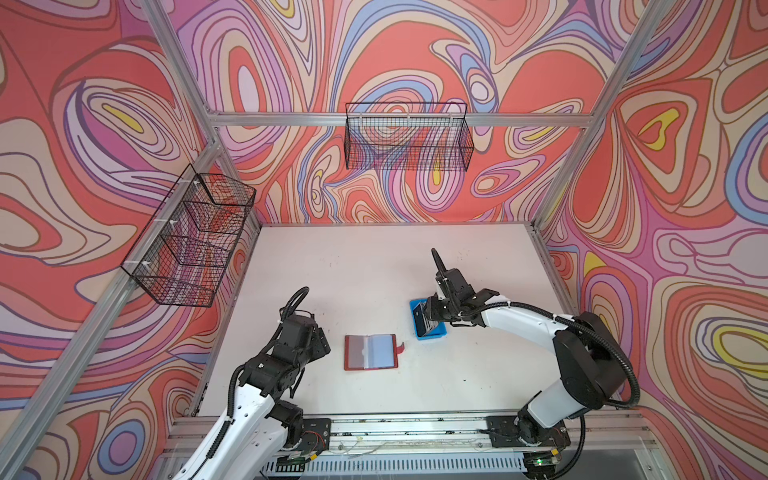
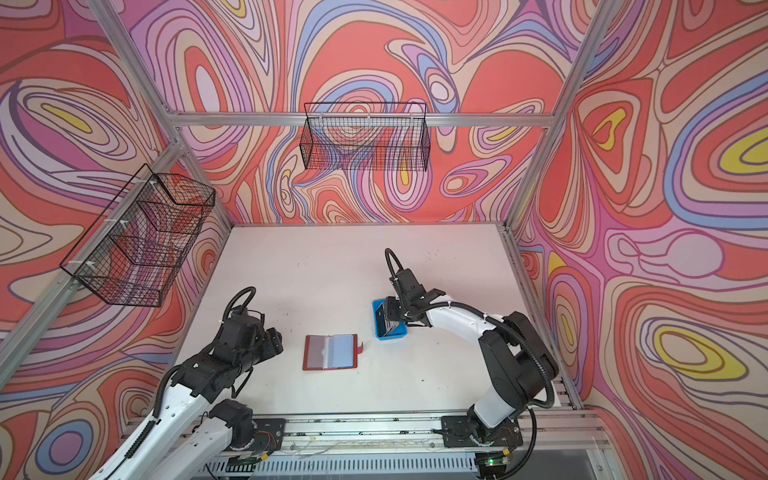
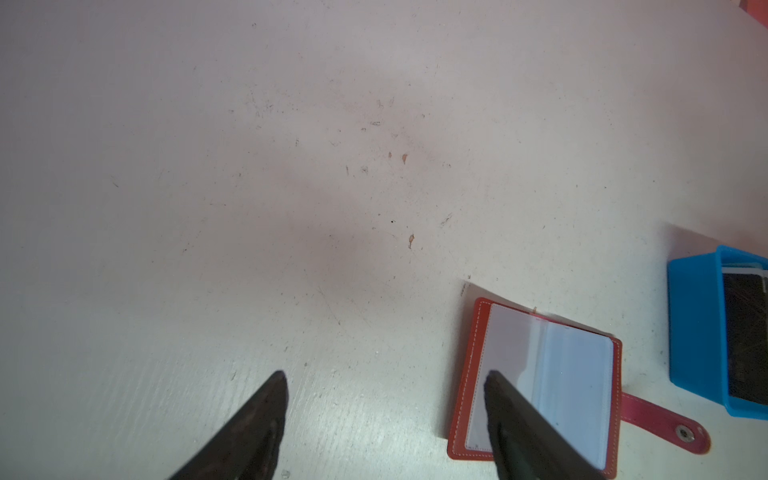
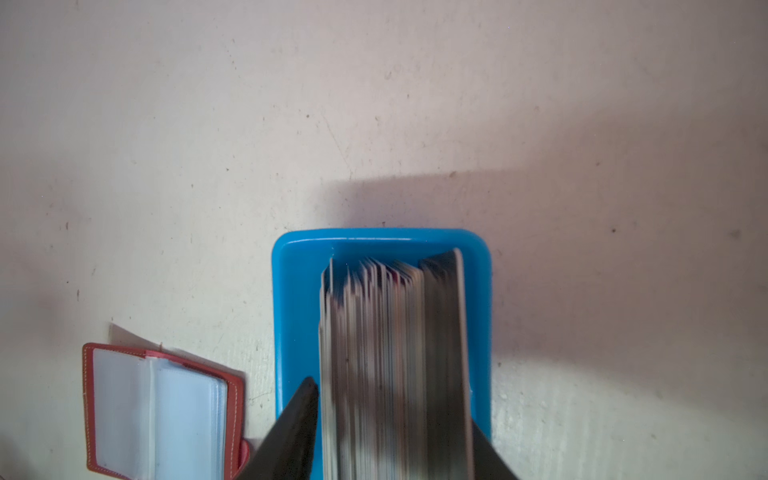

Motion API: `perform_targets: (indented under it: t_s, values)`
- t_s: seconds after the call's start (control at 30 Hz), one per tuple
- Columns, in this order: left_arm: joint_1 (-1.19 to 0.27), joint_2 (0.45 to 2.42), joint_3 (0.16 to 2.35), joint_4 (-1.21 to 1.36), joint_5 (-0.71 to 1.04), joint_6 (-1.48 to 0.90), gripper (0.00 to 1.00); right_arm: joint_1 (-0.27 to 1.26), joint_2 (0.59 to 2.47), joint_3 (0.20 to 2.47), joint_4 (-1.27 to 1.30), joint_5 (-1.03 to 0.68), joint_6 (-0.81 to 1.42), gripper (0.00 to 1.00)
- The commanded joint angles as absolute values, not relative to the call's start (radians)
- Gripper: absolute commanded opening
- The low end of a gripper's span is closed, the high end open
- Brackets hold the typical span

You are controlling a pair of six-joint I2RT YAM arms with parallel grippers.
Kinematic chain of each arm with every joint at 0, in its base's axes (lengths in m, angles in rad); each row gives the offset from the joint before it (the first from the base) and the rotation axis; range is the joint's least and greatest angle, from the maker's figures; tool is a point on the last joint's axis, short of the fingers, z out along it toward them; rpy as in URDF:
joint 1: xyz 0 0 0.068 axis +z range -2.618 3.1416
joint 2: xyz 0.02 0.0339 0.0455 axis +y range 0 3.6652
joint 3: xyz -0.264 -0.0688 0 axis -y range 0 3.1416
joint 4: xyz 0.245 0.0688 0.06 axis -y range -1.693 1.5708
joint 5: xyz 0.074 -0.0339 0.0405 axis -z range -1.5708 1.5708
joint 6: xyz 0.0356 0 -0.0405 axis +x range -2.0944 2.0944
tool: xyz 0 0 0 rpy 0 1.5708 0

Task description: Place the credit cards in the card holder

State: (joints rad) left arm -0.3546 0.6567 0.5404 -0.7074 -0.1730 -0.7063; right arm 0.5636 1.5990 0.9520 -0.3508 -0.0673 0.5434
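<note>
The credit cards (image 4: 395,353) stand on edge as a thick stack in the blue tray (image 4: 299,291), black face on one outer side. My right gripper (image 4: 395,399) is part open around this stack, one finger on each side. Both top views show the cards (image 1: 424,320) (image 2: 384,320) in the tray (image 1: 432,336); whether they touch its floor I cannot tell. The card holder (image 1: 371,352) (image 2: 330,352) lies open and flat mid-table, its clear sleeves up and its snap tab to the right. To its left my left gripper (image 3: 386,376) hangs open and empty.
Two black wire baskets hang on the walls, one at the back (image 1: 409,137) and one on the left (image 1: 187,241). The white table (image 1: 374,266) is bordered by aluminium rails, and the arm bases sit along its front edge.
</note>
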Motion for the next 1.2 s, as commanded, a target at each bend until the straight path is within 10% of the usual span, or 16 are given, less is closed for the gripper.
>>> perform_targets:
  t_s: [0.0, 0.77, 1.17]
  values:
    - [-0.356, 0.655, 0.526, -0.719, -0.175, -0.701, 0.77, 0.559, 1.577, 0.943, -0.385, -0.01, 0.542, 0.43]
    - [-0.356, 0.657, 0.527, -0.72, -0.173, -0.701, 0.76, 0.551, 1.551, 0.946, -0.446, 0.101, 0.535, 0.34]
    - [-0.356, 0.665, 0.53, -0.713, -0.149, -0.687, 0.77, 0.551, 1.506, 0.949, -0.459, 0.128, 0.544, 0.05]
